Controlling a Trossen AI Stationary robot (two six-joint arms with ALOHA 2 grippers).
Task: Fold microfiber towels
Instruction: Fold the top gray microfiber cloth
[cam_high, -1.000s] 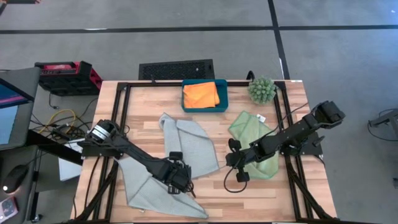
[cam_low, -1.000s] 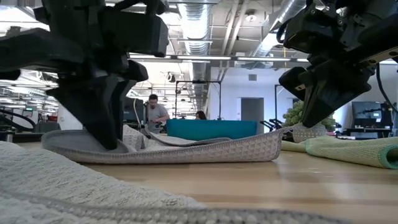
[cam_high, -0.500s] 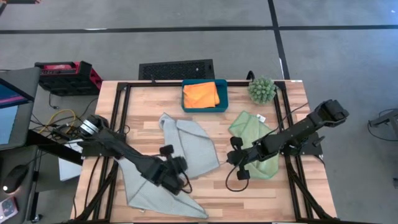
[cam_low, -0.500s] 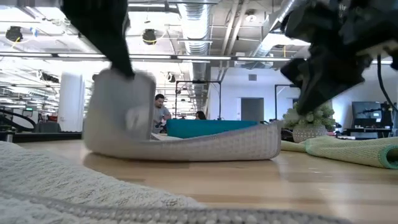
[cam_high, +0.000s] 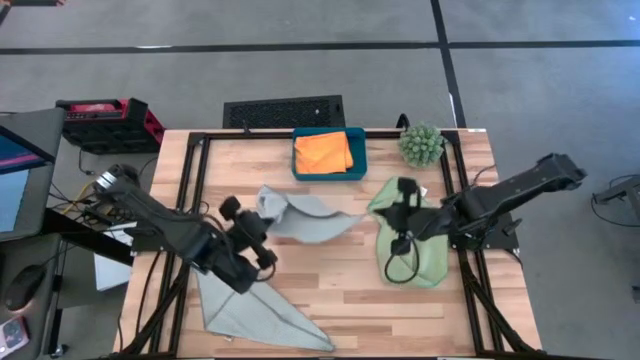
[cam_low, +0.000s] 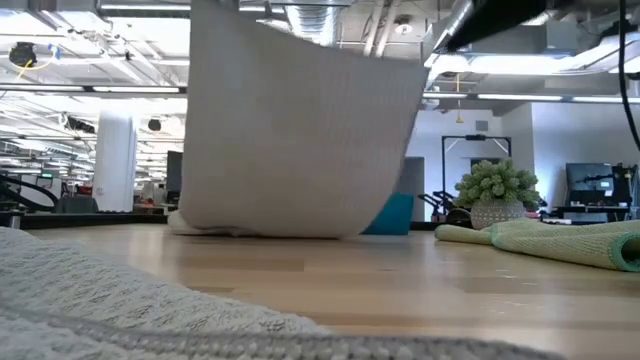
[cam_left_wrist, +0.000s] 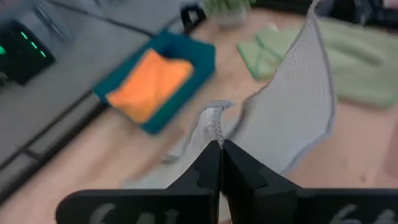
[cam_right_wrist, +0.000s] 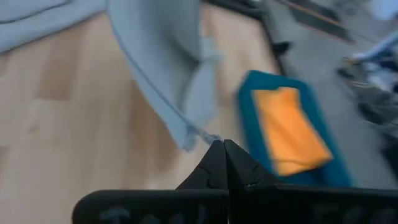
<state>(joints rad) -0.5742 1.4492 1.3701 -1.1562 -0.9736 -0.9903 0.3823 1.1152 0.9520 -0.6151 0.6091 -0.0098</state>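
A pale grey-blue towel (cam_high: 305, 215) hangs between my two grippers above the table's middle. In the low view it hangs like a curtain (cam_low: 290, 130), with its lower part on the wood. My left gripper (cam_high: 256, 222) is shut on its left end and my right gripper (cam_high: 392, 213) on its right end. A second grey-blue towel (cam_high: 250, 305) lies flat at the near left. A light green towel (cam_high: 412, 240) lies under my right arm. An orange towel (cam_high: 323, 152) lies folded in the teal tray (cam_high: 358, 150). My left gripper pinches a bunched bit of the towel's edge (cam_left_wrist: 213, 121) between its two shut fingers. The cloth rises clear of the table and runs toward my other gripper. My right gripper pinches the towel's corner (cam_right_wrist: 207, 137) between its two shut fingers. The cloth hangs away from the fingertips, and its lower part (cam_low: 250, 226) rests on the table.
A spiky green plant (cam_high: 421, 143) stands at the far right, beside the tray. A black frame rail (cam_high: 455, 200) runs along the table's right side and another along its left side (cam_high: 195, 190). Bare wood (cam_high: 340, 290) shows at the near middle.
Both grippers have risen and gone toward the table's far edge, the left one also leftward and the right one rightward. The grey-blue towel's near edge, which lay on the table, has been lifted and spread out between them; its far part has stayed down.
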